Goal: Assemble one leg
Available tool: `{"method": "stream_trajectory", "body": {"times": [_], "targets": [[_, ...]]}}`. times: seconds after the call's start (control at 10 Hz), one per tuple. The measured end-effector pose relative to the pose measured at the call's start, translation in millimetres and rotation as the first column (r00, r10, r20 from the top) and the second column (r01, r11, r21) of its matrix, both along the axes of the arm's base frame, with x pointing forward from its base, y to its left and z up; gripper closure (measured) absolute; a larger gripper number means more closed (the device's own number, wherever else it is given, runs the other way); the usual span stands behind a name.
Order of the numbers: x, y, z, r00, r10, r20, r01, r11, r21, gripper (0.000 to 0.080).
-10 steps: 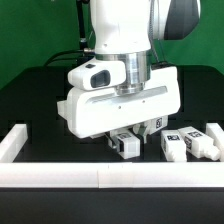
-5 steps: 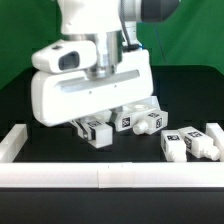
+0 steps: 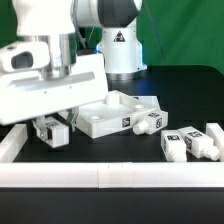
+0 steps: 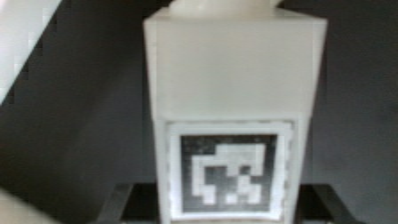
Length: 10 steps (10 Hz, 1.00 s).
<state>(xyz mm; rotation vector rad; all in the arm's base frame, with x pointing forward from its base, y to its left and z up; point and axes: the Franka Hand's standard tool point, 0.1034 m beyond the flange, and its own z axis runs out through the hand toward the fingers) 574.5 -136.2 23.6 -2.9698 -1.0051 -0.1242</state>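
My gripper [image 3: 50, 133] is shut on a white square leg [image 3: 52, 130] with a marker tag and holds it low over the black table at the exterior view's left. In the wrist view the same leg [image 4: 222, 90] fills the frame, tag facing the camera, with the dark fingers [image 4: 135, 196] on either side of its near end and the gripper [image 4: 222, 200] closed around it. A white square tabletop [image 3: 110, 112] lies in the middle. Another leg [image 3: 150, 122] leans against the tabletop's right side. More white legs [image 3: 188, 143] lie at the right.
A white rim [image 3: 100, 178] runs along the front of the table and turns up at the left [image 3: 14, 143]. The robot's base [image 3: 118, 50] stands at the back before a green backdrop.
The arm has swung to the exterior view's left with the leg in its gripper. The tabletop, which it covered before, now shows.
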Motion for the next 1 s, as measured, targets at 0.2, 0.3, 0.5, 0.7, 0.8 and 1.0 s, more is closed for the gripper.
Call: {"method": "stream_trajectory", "body": {"times": [0.2,0.3,0.5,0.7,0.8,1.0], "targets": [[-2.0,2.6,-11.3,1.000,-0.015,-0.015,0.015,1.000,0.005,0.0512],[-2.1,1.7,-11.3,1.000,-0.008,-0.014,0.008,1.000,0.004,0.0512],[-2.2,1.2,-11.4,1.000,-0.002,-0.014,0.002,1.000,0.004,0.0426],[-2.2,1.2,-11.4,1.000,-0.002,-0.014,0.002,1.000,0.004,0.0229],[-0.8,4.6,-9.3,0.998,-0.057,-0.018,0.057,0.998,0.008,0.0229],[9.5,32.3,16.7,0.983,-0.183,-0.031,0.183,0.983,0.010,0.0165]]}}
